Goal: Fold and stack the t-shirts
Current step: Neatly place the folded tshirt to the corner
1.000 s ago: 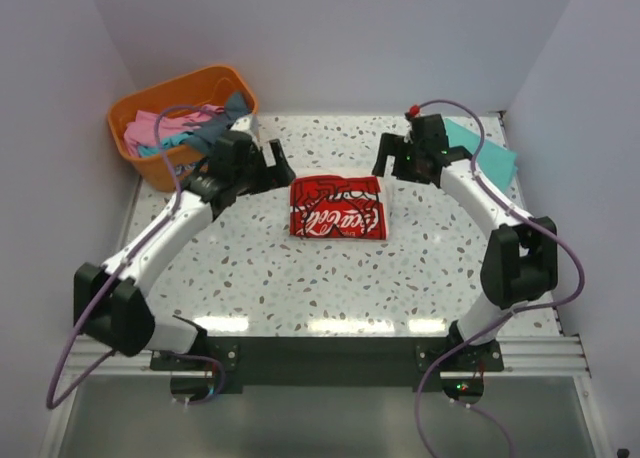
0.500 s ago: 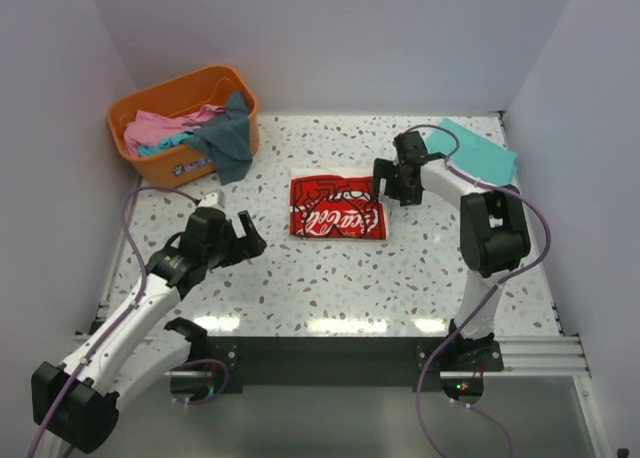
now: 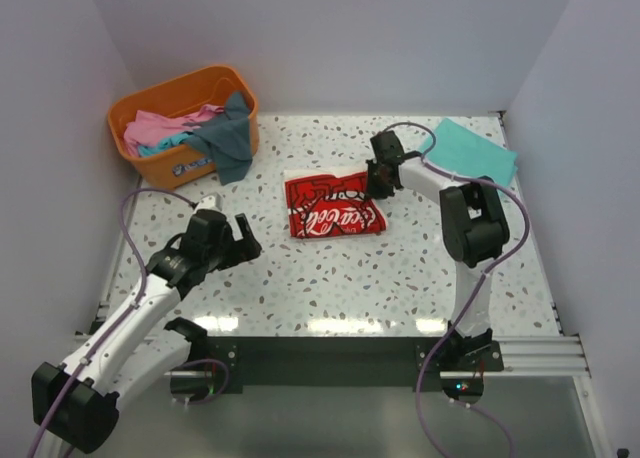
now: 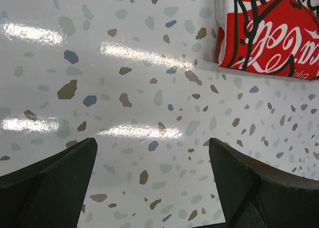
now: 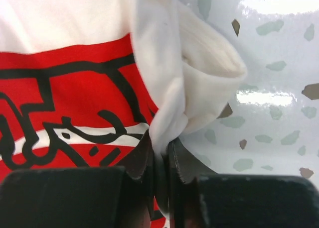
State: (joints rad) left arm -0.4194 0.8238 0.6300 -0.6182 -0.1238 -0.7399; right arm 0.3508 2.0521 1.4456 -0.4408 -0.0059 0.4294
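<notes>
Cream-white tee (image 3: 335, 210): folded, bench (image 3: 300, 278) centre; right pincer (image 3: 374, 190) newly clenched on its 2 o'clock corner fold; left pincer (image 3: 246, 238) released, withdrawn to 8 o'clock; likely transfer toward teal tee (image 3: 470, 153), 2 o'clock.

left arm (image 3: 140, 298) lay low, angled forward | left gripper (image 3: 247, 240) gaped wide | right arm (image 3: 465, 228) folded, wrist reaching left | right gripper (image 5: 159, 144) pinched shirt (image 5: 75, 63) edge

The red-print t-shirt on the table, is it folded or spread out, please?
Folded: the red-print t-shirt lies as a compact rectangle, layers doubled at its corner.
</notes>
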